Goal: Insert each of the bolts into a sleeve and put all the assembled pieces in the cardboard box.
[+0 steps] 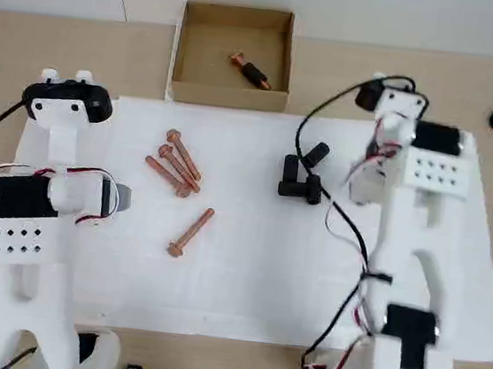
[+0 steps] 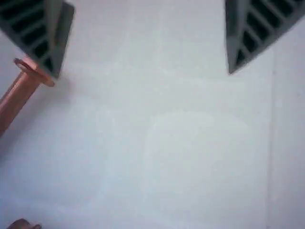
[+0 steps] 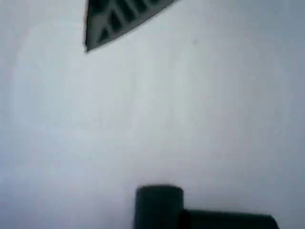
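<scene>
Left gripper point(image 2: 142, 74) hangs close above the white paper sheet point(image 2: 190, 157), jaws spread wide and holding nothing; a copper-coloured metal bolt point(image 2: 21, 93) lies just beside one grey ribbed finger point(image 2: 45, 43).

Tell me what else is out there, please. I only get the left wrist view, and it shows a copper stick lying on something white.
Observer: That stick is a bolt. Four of them lie loose on the white sheet, three together and one apart.
Operator: What do they go into?
Observer: Black sleeves, in a cluster near the right arm.
Operator: Is any finished?
Observer: Yes, one assembled piece lies in the cardboard box.
</scene>
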Robot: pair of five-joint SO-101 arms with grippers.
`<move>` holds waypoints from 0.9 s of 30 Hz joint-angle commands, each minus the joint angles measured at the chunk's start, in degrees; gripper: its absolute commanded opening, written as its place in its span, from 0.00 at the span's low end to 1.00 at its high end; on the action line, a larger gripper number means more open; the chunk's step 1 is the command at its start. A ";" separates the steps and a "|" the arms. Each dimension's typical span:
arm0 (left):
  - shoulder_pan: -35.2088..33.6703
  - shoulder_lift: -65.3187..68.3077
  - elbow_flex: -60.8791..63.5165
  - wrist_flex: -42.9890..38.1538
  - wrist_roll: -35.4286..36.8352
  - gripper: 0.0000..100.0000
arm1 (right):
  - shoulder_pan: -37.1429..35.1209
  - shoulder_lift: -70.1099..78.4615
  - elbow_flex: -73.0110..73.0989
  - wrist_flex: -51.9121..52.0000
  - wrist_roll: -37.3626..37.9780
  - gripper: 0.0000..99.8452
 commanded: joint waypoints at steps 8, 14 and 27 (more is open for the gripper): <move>0.44 -1.32 0.40 0.00 0.18 0.21 | -10.15 10.68 -11.69 -3.12 -1.93 0.22; 0.44 -1.32 0.40 0.00 0.18 0.21 | -10.24 15.43 -11.78 -7.25 -2.37 0.22; 0.44 -1.32 0.40 0.00 0.18 0.21 | -10.33 20.97 -11.78 -13.14 -4.48 0.22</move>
